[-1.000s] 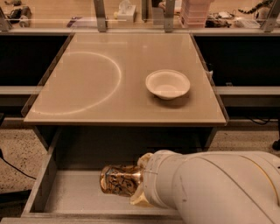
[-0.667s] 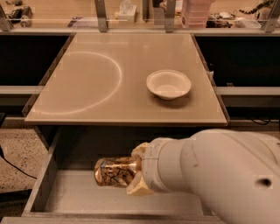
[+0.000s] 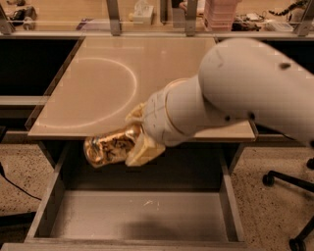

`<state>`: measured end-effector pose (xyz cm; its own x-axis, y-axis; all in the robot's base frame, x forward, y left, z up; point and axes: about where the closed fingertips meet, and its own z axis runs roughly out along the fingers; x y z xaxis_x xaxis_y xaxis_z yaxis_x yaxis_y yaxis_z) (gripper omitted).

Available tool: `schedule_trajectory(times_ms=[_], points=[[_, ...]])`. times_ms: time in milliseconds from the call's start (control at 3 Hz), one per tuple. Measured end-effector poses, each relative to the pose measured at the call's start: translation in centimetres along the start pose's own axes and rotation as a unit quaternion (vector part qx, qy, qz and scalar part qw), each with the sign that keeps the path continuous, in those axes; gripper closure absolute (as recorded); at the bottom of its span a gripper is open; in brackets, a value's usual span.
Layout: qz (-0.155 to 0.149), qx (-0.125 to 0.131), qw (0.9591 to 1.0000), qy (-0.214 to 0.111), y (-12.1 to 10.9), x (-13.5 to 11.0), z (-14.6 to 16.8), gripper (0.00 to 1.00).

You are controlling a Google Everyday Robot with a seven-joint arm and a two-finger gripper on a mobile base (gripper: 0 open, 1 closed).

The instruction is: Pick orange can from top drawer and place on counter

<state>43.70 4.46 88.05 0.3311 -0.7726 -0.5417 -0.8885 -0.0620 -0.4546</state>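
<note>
The orange can [image 3: 107,145], shiny copper-orange and dented, hangs sideways in the air just in front of the counter's front edge, above the open top drawer [image 3: 142,215]. My gripper [image 3: 137,135] is shut on the can's right end, its cream fingers [image 3: 143,152] above and below it. The white arm reaches in from the upper right and hides the right part of the counter [image 3: 98,88]. The beige counter shows its white ring mark at the left. The grey drawer floor lies bare below the can.
A white bowl seen earlier on the counter is hidden behind my arm. Shelf posts and clutter stand along the back edge [image 3: 142,12]. An office chair base [image 3: 294,206] is on the speckled floor at the right.
My gripper has lifted the can up out of the drawer to counter height and moved it left. The arm now covers the bowl.
</note>
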Motion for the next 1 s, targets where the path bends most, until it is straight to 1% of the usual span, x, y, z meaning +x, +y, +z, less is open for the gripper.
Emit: schedule_trajectory(times_ms=[333, 667, 1000], points=[[-0.047, -0.005, 0.9985, -0.028, -6.0, -3.7, 1.2, 1.0], [-0.064, -0.006, 0.996, -0.063, -11.2, -6.8, 3.7, 1.0], [-0.063, -0.006, 0.996, -0.062, -11.1, -6.8, 3.7, 1.0]])
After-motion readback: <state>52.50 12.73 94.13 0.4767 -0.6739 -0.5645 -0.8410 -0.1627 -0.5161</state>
